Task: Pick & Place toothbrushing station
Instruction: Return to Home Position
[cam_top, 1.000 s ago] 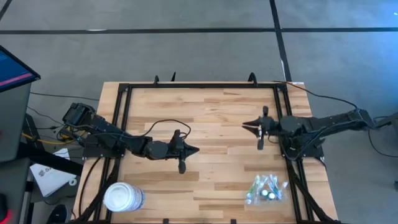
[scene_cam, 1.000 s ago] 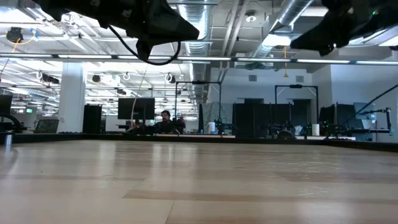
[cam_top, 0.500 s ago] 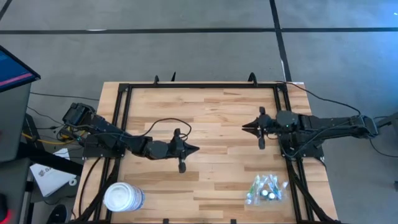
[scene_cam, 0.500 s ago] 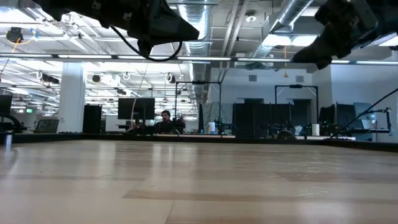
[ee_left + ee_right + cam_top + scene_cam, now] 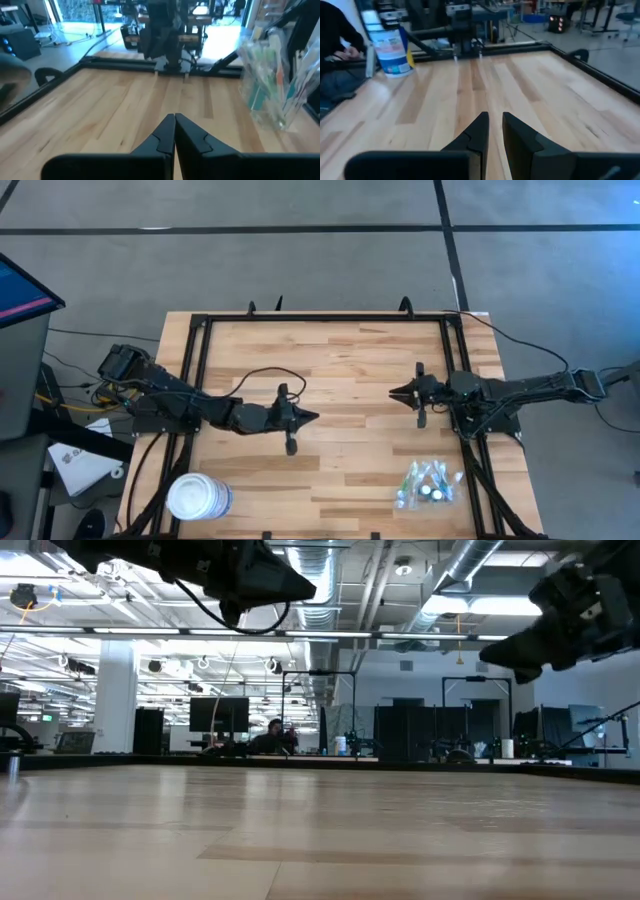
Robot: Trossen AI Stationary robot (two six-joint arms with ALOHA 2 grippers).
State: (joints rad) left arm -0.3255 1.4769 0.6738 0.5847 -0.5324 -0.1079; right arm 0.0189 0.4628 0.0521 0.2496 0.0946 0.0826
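Both grippers hover empty mid-table, the left gripper [image 5: 312, 418] pinched closed and the right gripper [image 5: 394, 393] with just a narrow gap between its fingers, while the clear toothbrush holder [image 5: 428, 484] sits at the table's [image 5: 340, 360] near right corner and a white tub [image 5: 197, 497] at the near left.

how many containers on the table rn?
2. The white tub stands near the table's front-left corner, by the left arm's base. The clear toothbrushing station sits near the front-right corner, in front of the right arm. None looks hidden from above.
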